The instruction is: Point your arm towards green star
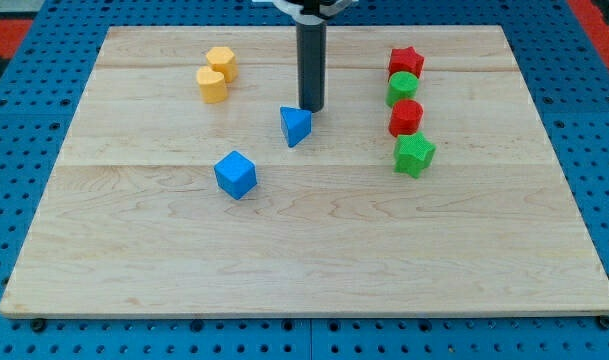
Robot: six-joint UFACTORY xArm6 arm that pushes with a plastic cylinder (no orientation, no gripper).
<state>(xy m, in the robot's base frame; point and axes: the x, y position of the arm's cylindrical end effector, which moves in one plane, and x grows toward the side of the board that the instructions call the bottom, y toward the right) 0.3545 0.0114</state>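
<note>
The green star (414, 154) lies at the view's right, lowest in a column of blocks. Above it are a red block (406, 118), a green round block (403, 88) and a red star (405, 63). My tip (311, 107) stands near the board's upper middle, well to the left of the green star and just above a blue triangular block (295, 125), almost touching it.
A blue cube (235, 174) lies left of centre. Two yellow blocks (221, 63) (212, 85) sit touching at the upper left. The wooden board (304, 250) rests on a blue pegboard surface (24, 130).
</note>
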